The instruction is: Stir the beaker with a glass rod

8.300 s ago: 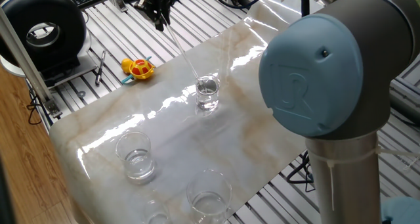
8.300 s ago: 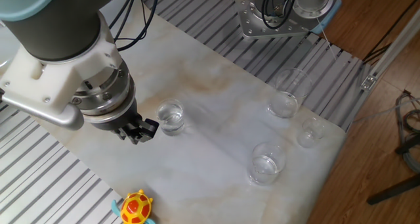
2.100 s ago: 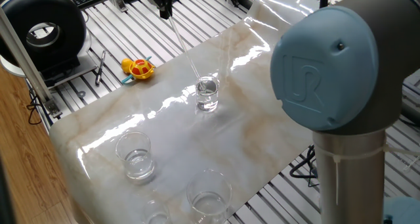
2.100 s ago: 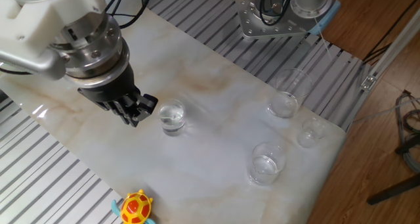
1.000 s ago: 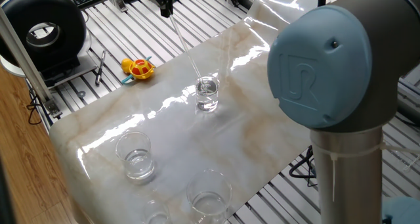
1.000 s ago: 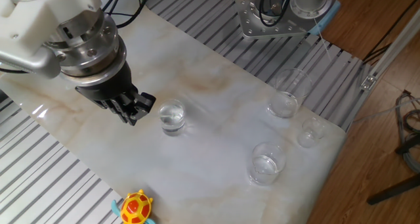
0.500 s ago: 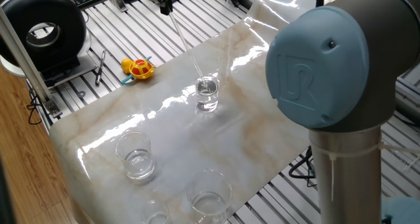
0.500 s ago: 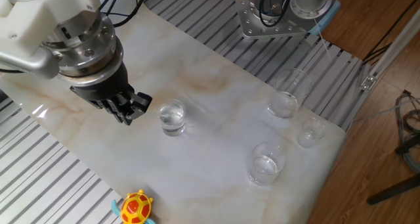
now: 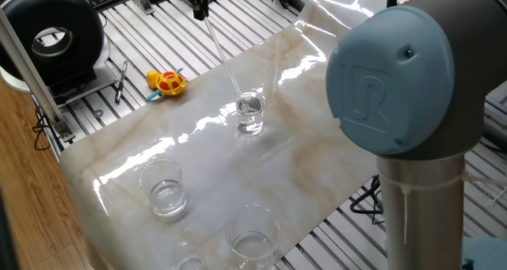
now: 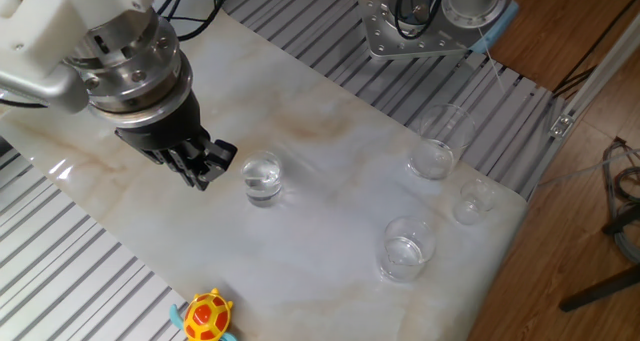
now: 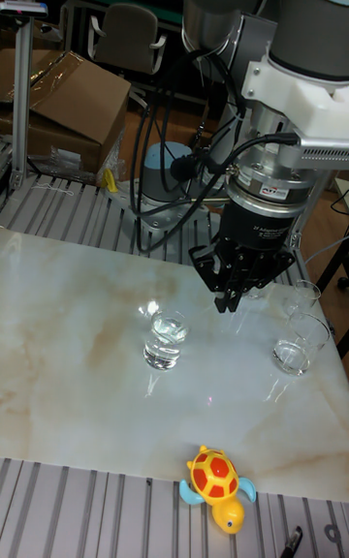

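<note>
The beaker (image 9: 250,114) stands upright near the middle of the marble tabletop with clear liquid in it; it also shows as the beaker (image 10: 262,178) and the beaker (image 11: 165,339). My gripper (image 9: 200,7) is up and a little to the left of it, shut on the top of the glass rod (image 9: 223,60). The rod slants down and its lower end dips into the beaker's mouth. In the other fixed view my gripper (image 10: 207,168) hovers just left of the beaker, and in the tall fixed view my gripper (image 11: 228,302) hangs to its right. In both of these views the rod is too faint to trace.
Two wider beakers (image 9: 162,188) (image 9: 253,238) stand near the table's front edge, with a small glass (image 10: 475,199) beside them. A yellow toy turtle (image 9: 167,81) lies on the slatted bench. A black round device (image 9: 52,37) sits far left. The arm's elbow (image 9: 396,80) blocks the right.
My gripper has risen slightly over the last second, raising the rod's top while its lower end stays inside the beaker. The beaker and the other glasses have not moved.
</note>
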Available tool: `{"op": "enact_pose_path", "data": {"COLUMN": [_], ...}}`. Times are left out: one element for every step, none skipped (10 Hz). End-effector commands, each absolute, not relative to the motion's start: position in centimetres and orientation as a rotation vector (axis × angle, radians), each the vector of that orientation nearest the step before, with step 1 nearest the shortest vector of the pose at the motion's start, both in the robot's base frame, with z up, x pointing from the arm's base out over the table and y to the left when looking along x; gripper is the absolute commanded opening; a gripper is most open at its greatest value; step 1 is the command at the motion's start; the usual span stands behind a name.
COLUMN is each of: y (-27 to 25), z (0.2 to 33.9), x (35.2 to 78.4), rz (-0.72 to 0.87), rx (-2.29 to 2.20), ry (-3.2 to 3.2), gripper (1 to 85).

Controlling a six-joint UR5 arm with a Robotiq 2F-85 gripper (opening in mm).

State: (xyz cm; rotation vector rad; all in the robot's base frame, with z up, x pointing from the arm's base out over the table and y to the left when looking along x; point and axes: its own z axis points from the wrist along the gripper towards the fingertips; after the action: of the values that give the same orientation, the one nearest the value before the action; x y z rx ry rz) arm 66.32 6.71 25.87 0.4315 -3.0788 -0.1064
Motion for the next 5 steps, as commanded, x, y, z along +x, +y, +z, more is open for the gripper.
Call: {"op": "enact_pose_path", "data": {"y": [5.9,5.6,6.2,6.5,7.1], "z": [26.2,26.4,26.5,26.3,26.1], "x": [67.0,66.5,65.9,65.5,65.3], "rz": [-0.040,-0.039,-0.094,-0.121,-0.160], "rx": [0.500,0.485,0.442,0.410,0.383], "ry": [-3.069,-3.053,-3.055,-3.064,-3.070], "gripper": [1.0,1.0,1.0,1.0,1.0]}}
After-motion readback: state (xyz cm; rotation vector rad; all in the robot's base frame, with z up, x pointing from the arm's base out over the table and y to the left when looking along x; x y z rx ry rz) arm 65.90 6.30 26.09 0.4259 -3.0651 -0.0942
